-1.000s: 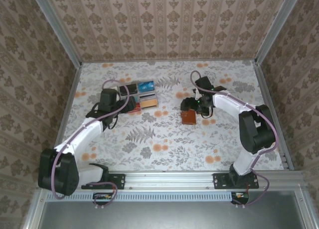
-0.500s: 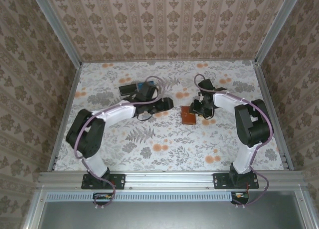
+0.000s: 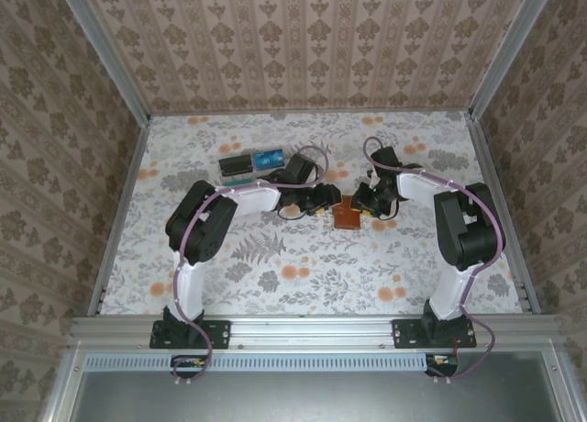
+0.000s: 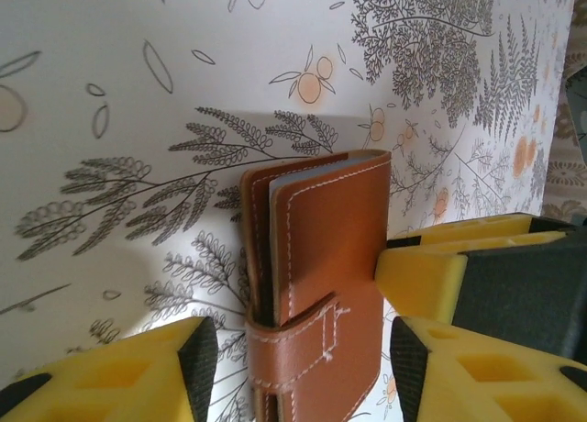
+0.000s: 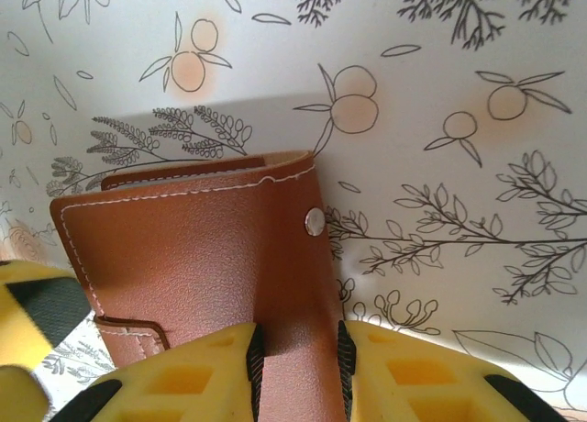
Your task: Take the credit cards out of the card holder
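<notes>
The brown leather card holder (image 3: 347, 215) lies flat at mid-table between both grippers. In the left wrist view the card holder (image 4: 321, 248) is closed, its strap (image 4: 293, 344) wrapped round it, and my left gripper (image 4: 301, 358) straddles it with a gap at each pad. My left gripper (image 3: 324, 202) reaches it from the left. My right gripper (image 5: 295, 349) is shut on the card holder's flap (image 5: 293, 275) just below the snap stud (image 5: 315, 221). One of its yellow fingers (image 4: 431, 275) touches the holder's right side. The credit cards are hidden inside the card holder.
A clear plastic tray (image 3: 249, 165) with a blue item in it sits at the back left, behind the left arm. Patterned walls ring the table. Open tabletop lies toward the near edge (image 3: 303, 275).
My left arm has swung right from the tray to the card holder, its jaws narrowing around it. My right gripper has closed on the holder's flap.
</notes>
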